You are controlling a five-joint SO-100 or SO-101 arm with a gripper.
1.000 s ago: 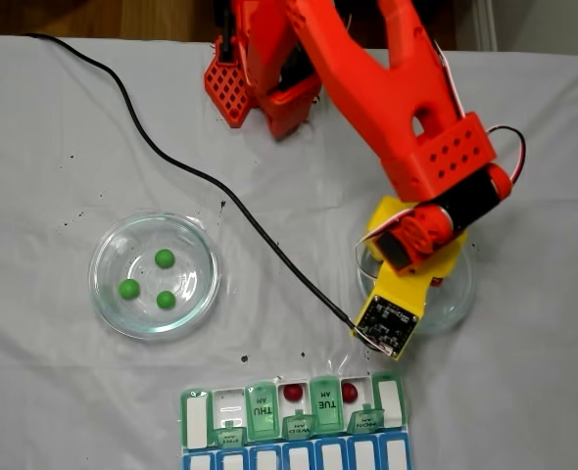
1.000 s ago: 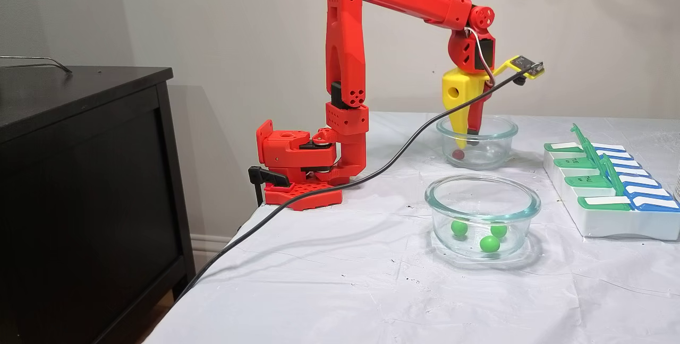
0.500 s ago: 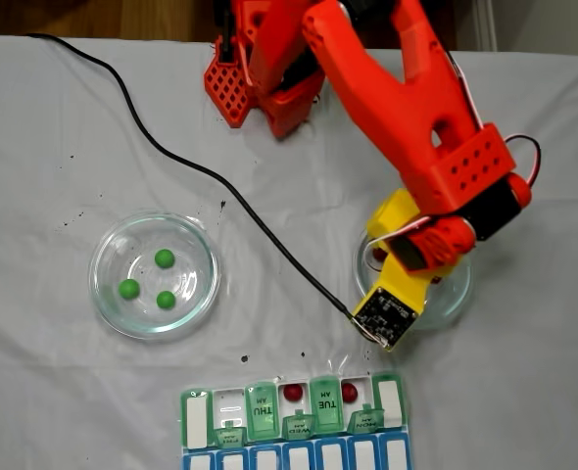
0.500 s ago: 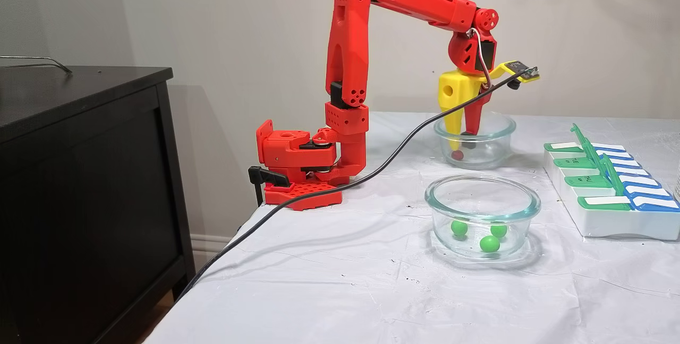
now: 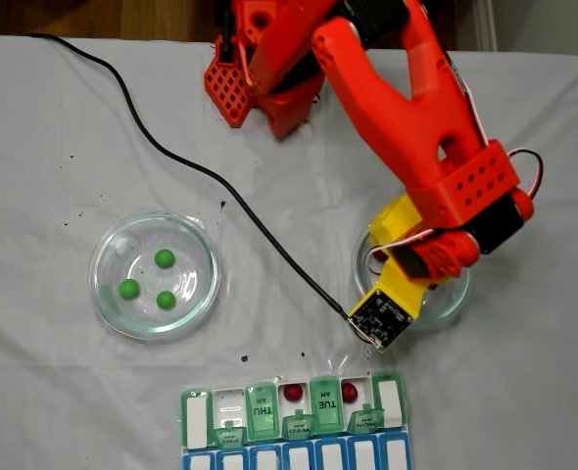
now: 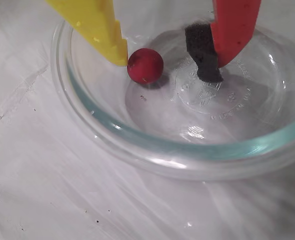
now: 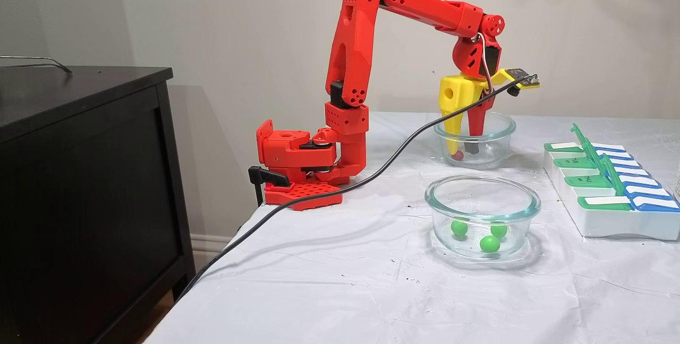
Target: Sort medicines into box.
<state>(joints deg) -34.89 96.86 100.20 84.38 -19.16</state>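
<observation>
Gripper (image 6: 170,62) sits inside a clear glass dish (image 6: 152,145) in the wrist view, jaws apart w/ nothing held. Yellow finger (image 6: 100,30) comes in top left, a wedge w/ a stepped inner edge, its tip touching the dark red ball (image 6: 145,65) on the ball's left side. Red finger (image 6: 235,27) is top right w/ a black foam pad (image 6: 202,52), well apart from the ball. Ball is round, matte, lying on the dish floor btwn the two fingers, closer to yellow. Dish has a thick greenish rim and embossed lettering on its base. White wrinkled cloth (image 6: 47,190) under it, a few dark specks.

Top-down fixed view: red plastic arm (image 5: 407,117) reaches over the right-hand dish (image 5: 454,299); a small circuit board (image 5: 378,319) on a yellow mount juts twd the pill box (image 5: 294,411). Left dish (image 5: 154,275) holds three green balls (image 5: 164,258). Box has translucent green lids, some flipped up; two red balls (image 5: 292,393) lie in open compartments, the second (image 5: 350,393) right of the TUE lid. Black cable (image 5: 171,162) crosses the cloth.

Side fixed view: gripper (image 7: 461,154) points down into the far dish (image 7: 499,126), fingers spread, red ball (image 7: 458,156) at the yellow tip. Near dish (image 7: 482,203) has the green balls (image 7: 489,243). Box (image 7: 611,216) stands to the right, white body, green lids raised. Dark cabinet (image 7: 79,174) at left.
</observation>
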